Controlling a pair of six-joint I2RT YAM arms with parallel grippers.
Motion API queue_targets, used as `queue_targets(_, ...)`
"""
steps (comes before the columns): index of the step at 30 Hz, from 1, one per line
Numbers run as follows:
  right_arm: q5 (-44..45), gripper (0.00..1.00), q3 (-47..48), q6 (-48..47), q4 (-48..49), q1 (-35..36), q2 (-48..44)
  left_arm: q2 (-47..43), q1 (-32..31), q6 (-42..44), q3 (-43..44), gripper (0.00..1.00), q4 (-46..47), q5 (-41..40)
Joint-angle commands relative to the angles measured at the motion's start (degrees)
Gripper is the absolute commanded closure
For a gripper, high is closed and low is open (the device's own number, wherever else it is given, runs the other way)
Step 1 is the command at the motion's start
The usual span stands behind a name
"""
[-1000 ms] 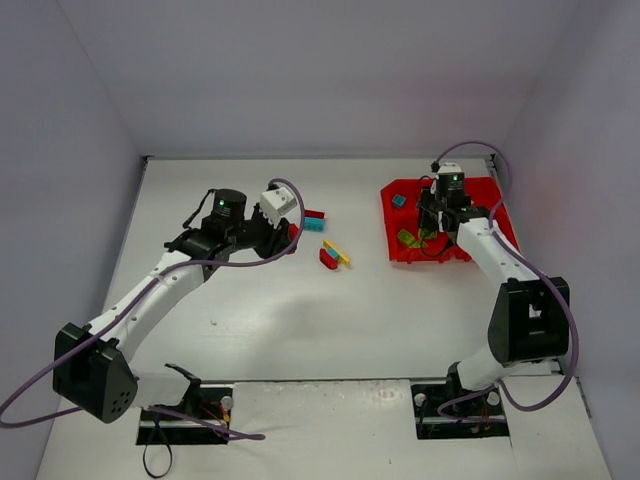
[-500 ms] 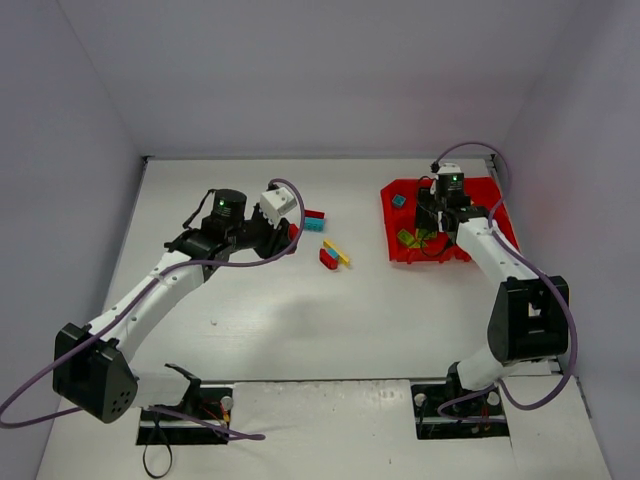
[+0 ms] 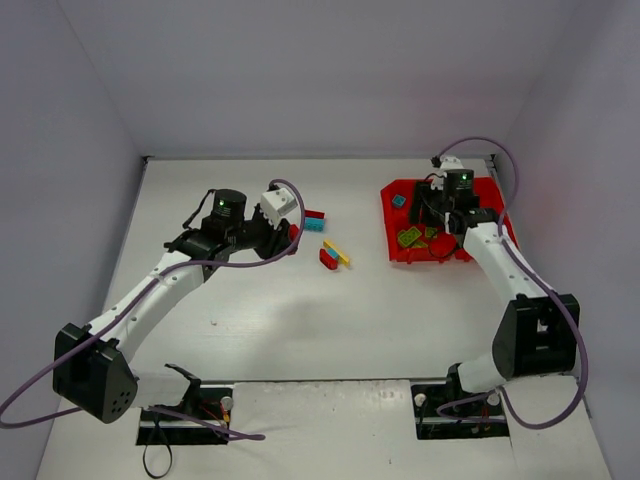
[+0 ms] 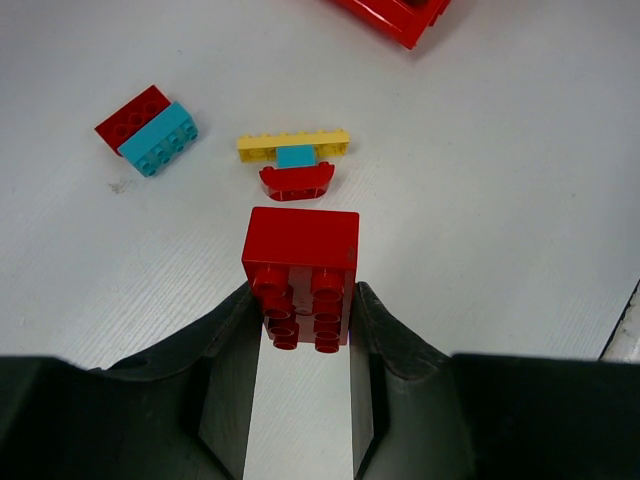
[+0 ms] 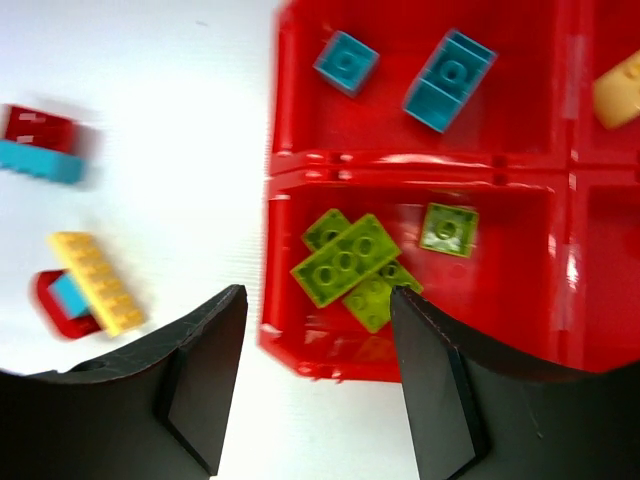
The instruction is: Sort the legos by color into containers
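1. Nearest the arm bases, the left gripper (image 4: 303,300) is clenched on a red brick (image 4: 300,250). It holds only the brick's studded end, and the rest juts out past the fingertips above the table (image 4: 520,200).
2. Just beyond the red brick lie a curved red piece (image 4: 296,182), a small cyan piece (image 4: 296,157) and a yellow plate (image 4: 293,145), all touching. I cannot tell whether they are clipped together. Further left, a red and cyan pair (image 4: 148,125) lies side by side.
3. Well to the right, the right gripper (image 5: 318,300) hangs released and empty over the tray (image 5: 420,168). The lime green bricks (image 5: 345,262) sit in the nearer left compartment and the cyan bricks (image 5: 449,66) in the one behind it. A yellowish piece (image 5: 620,90) shows in the far right compartment.
4. Risks:
   - The shallow end-grip could let the red brick pivot or slip during the carry.
   - The left arm must reach a tray the right arm occupies, so the two could collide.
   - If the touching trio is joined, one pick would drop mixed colours into one compartment.
5. Only the left wrist view shows the grip on the studs. Only the right wrist view separates the tray's contents by compartment. The top view alone shows how well apart the two arms are. None shows clearly where red belongs.
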Motion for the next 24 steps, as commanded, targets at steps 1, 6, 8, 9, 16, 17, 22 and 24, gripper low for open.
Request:
queue_targets(1,-9.9,0.44,2.1,0.4,3.4,1.3,-6.3,-2.3,0.1,1.8,2.8,1.00,3.4,3.4)
queue_targets(6,-26.3,0.44,3.6,2.9,5.0,5.3,-8.3,-3.8,0.0,2.7,1.1,1.00,5.9,5.9)
queue_targets(8,-29.2,0.43,3.9,4.7,7.9,8.8,-8.5,-4.7,-0.3,3.2,0.2,1.00,6.9,5.7)
queue_targets(9,-29.9,0.42,4.1,6.8,8.7,10.2,-8.5,-5.3,-0.5,3.4,0.0,1.00,7.1,5.4)
queue_targets(16,-32.6,0.41,0.4,21.1,23.5,19.9,-7.9,-5.9,-2.1,5.4,-0.9,1.00,7.4,3.0)
queue_targets(17,-32.2,0.41,0.0,22.2,26.3,20.9,-7.8,-5.9,-2.2,5.4,-0.9,1.00,7.3,2.6)
queue_targets(22,-29.3,0.41,1.3,23.6,28.0,26.4,-6.5,-5.3,-2.8,6.0,-0.5,1.00,6.0,-0.3)
queue_targets(24,-28.7,0.41,1.8,23.6,28.0,27.2,-5.7,-4.9,-2.9,5.9,-0.1,1.00,5.9,-0.9)
